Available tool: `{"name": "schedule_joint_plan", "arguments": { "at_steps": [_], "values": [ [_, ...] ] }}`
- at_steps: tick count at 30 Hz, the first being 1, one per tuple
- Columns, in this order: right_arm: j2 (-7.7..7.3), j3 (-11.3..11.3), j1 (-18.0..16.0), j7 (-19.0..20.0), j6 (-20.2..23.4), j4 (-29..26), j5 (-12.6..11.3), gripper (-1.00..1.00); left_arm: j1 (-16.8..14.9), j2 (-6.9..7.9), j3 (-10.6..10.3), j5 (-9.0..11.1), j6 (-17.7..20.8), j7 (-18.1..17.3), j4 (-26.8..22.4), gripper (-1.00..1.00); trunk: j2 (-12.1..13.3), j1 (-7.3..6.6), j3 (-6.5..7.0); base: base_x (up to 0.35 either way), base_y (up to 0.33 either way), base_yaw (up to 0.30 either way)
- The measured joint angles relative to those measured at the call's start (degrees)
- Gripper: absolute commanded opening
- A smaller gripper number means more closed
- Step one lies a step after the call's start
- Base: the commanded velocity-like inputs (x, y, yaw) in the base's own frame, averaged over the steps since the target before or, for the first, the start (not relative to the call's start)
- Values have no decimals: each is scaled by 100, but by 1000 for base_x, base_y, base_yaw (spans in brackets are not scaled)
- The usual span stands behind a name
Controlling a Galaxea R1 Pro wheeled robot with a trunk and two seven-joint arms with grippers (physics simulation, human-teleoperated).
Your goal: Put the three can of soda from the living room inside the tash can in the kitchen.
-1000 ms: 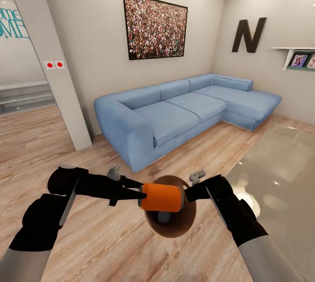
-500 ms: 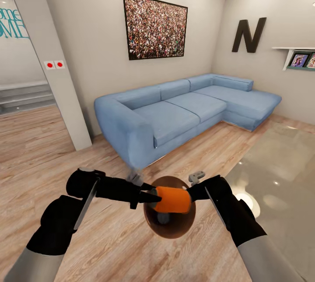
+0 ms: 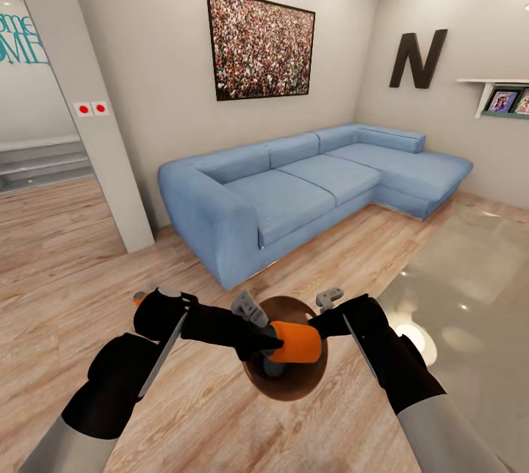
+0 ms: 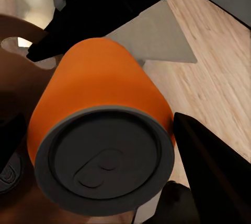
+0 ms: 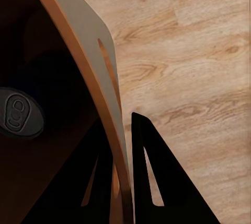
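Observation:
An orange can of soda [image 3: 299, 341] lies on its side over the mouth of the tash can [image 3: 288, 394], and my left gripper [image 3: 275, 341] is shut on it. In the left wrist view the can's grey top [image 4: 104, 161] faces the camera between the black fingers [image 4: 209, 166]. My right gripper [image 3: 317, 322] is shut on the bin's rim, with one finger on each side of the wall [image 5: 78, 36]. Another can of soda [image 5: 18, 113] stands upright on the brown bottom inside the bin, and its grey top [image 3: 275, 366] shows from the head view.
This is the living room with a light wood floor. A long blue corner sofa [image 3: 308, 186] stands ahead, a shiny floor area [image 3: 470, 297] at the right, and a white pillar [image 3: 81, 106] at the left. A black letter N [image 3: 417, 58] hangs on the far wall.
My left arm has carried the orange can to the right, from over the left part of the bin's opening to farther right over it. The right gripper and the bin have stayed still.

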Motion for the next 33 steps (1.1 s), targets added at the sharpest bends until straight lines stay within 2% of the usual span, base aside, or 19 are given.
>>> {"name": "schedule_joint_plan", "arguments": {
  "at_steps": [5, 11, 14, 18, 21, 24, 25, 26, 27, 29, 30, 32, 33],
  "values": [
    [57, -1, 0, -260, -13, 14, 84, -100, 0, 10, -153, -65, 0, 49, 0, -100, 0, 0, 0, 0, 0, 0],
    [126, 0, -1, -356, 5, 20, -25, -100, 0, 14, -425, -308, 0, 59, 7, -100, 0, 0, 0, 0, 0, 0],
    [140, -1, 1, -376, -5, 21, 44, -100, 0, 22, -486, -351, 0, 60, 8, -100, 0, 0, 0, 0, 0, 0],
    [147, 0, 0, -376, 3, 22, -12, -100, 0, 10, -506, -371, 0, 62, 13, -100, 0, 0, 0, 0, 0, 0],
    [149, 0, 2, -379, 1, 22, 5, -100, 0, 7, -511, -460, -2, 61, 19, -100, 0, 0, 0, 0, 0, 0],
    [150, 0, 1, -384, -2, 22, 25, -100, 0, 6, -514, -687, -6, 65, 20, -100, 0, 0, 0, 0, 0, 0],
    [150, 0, 2, -384, -1, 22, 19, -100, 0, 6, -512, -883, -17, 68, 21, -100, 0, 0, 0, 0, 0, 0],
    [151, 0, 3, -384, 1, 22, 8, -100, 0, 6, -508, -985, -9, 66, 22, -100, 0, 0, 0, 0, 0, 0],
    [149, -2, 1, -385, 2, 22, -4, -100, 0, 6, -501, -1268, -25, 71, 24, -100, 0, 0, 0, 0, 0, 0],
    [147, -4, 0, -386, 2, 22, 0, -100, 0, 4, -497, -1558, -13, 66, 25, -100, 0, 0, 0, 0, 0, 0],
    [145, -6, 1, -385, 0, 22, 11, -100, 0, 3, -491, -1900, -29, 68, 26, -100, 0, 0, 0, 0, 0, 0],
    [144, -7, 3, -384, -2, 22, 26, -100, 0, 0, -488, -2164, -11, 56, 26, -100, 0, 0, 0, 0, 0, 0],
    [143, -8, 3, -383, -1, 20, 24, -100, 0, -1, -485, -2392, -19, 54, 29, -100, 0, 0, 0, 0, 0, 0]
  ]
}}
